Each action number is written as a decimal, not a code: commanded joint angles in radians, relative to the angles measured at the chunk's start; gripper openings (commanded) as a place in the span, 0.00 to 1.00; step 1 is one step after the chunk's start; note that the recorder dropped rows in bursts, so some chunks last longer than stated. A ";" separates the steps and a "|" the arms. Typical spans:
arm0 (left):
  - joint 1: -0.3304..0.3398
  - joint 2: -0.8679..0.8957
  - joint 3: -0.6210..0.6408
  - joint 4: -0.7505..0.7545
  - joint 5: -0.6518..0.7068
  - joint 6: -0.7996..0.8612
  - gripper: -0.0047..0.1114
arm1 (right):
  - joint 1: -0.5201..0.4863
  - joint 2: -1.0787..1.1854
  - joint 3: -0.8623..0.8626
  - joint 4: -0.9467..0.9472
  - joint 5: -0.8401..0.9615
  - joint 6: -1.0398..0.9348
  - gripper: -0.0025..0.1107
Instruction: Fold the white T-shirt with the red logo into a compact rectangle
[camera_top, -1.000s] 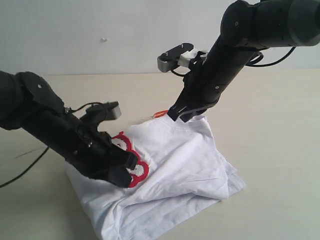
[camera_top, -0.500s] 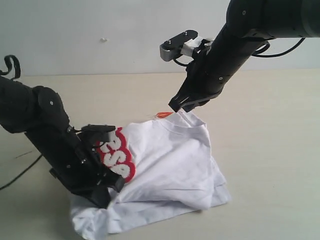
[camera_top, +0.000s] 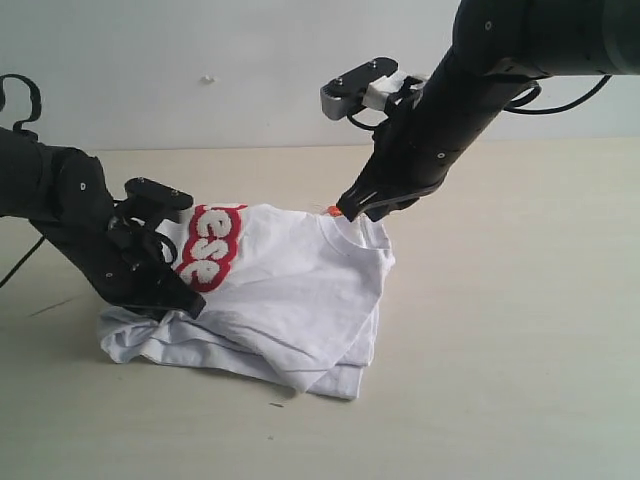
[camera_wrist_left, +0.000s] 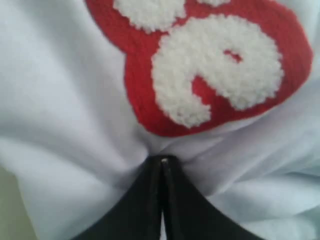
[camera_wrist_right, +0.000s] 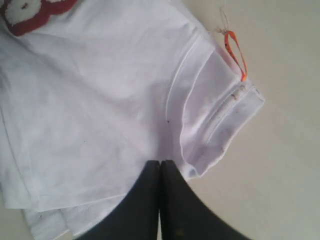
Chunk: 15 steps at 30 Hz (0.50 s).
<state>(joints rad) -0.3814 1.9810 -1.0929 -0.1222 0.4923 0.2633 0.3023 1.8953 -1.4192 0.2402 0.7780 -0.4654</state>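
The white T-shirt (camera_top: 290, 280) lies bunched in folded layers on the table, its top layer pinched at one place. The red logo (camera_top: 208, 247) with fuzzy white letters shows on the left part, and fills the left wrist view (camera_wrist_left: 210, 70). My left gripper (camera_top: 185, 300) is shut on a pinch of shirt cloth just below the logo (camera_wrist_left: 162, 161). My right gripper (camera_top: 350, 213) is shut and empty above the shirt, near the ribbed collar (camera_wrist_right: 227, 122) and the orange tag (camera_wrist_right: 236, 52).
The beige table (camera_top: 520, 320) stretches around the shirt, with a pale wall behind. A black cable (camera_top: 20, 265) trails on the table to the left of my left arm.
The left gripper has carried the shirt to the left. It swung down and back, dragging and turning the cloth, so the shirt is now a narrower stack.
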 joint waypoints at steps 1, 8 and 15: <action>-0.051 0.009 -0.002 -0.096 0.027 0.049 0.06 | 0.000 -0.011 -0.004 -0.008 -0.021 0.023 0.02; -0.085 0.009 -0.002 -0.097 0.065 0.051 0.06 | 0.000 -0.011 -0.004 -0.015 -0.011 0.024 0.02; -0.085 0.005 -0.002 -0.137 0.117 0.049 0.06 | 0.000 -0.011 -0.004 -0.015 -0.026 0.024 0.02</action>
<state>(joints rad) -0.4597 1.9816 -1.1020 -0.2199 0.5552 0.3113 0.3023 1.8953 -1.4192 0.2356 0.7663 -0.4456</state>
